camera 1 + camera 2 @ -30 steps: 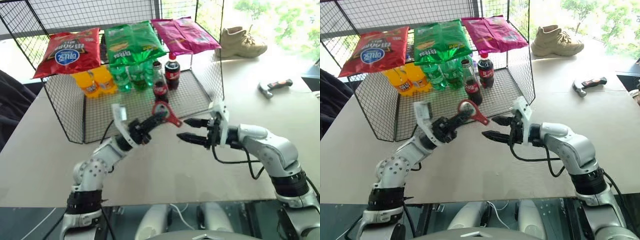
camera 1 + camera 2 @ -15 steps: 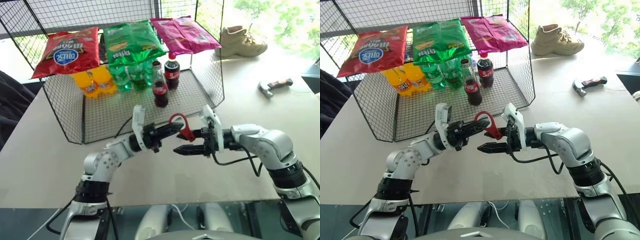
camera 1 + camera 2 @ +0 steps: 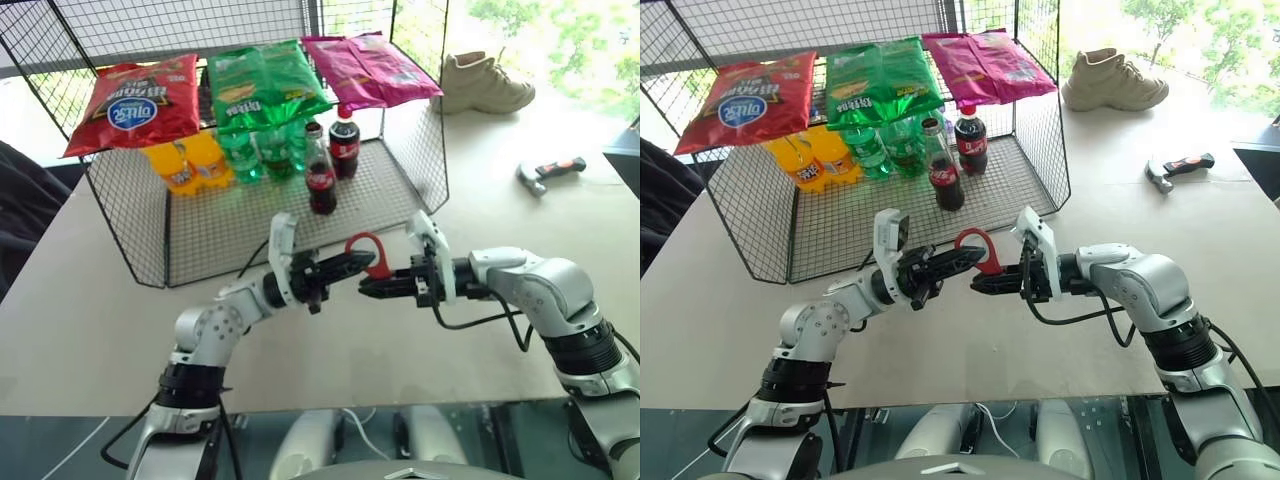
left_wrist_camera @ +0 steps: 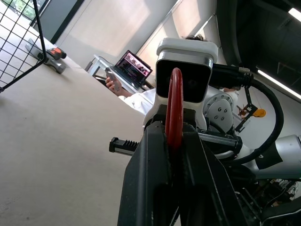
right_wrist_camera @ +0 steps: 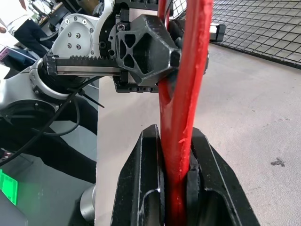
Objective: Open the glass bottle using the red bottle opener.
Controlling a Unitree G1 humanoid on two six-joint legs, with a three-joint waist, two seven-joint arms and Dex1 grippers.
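Above the near middle of the beige table [image 3: 90, 330], the left gripper [image 3: 362, 263] and right gripper [image 3: 368, 288] both clamp the red bottle opener [image 3: 372, 252] between them. Farther back, the glass bottle [image 3: 320, 175] stands on the wire rack [image 3: 200, 215] floor. A shoe [image 3: 485, 84] sits at the far right edge, with windows beyond.

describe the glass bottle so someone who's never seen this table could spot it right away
Find the black wire cage at the table's far side, with snack bags on top and drinks on its mesh floor. The glass bottle stands nearest the open front, ahead of the green and orange bottles. Unlike the plastic cola bottle beside it, it has no red screw cap.
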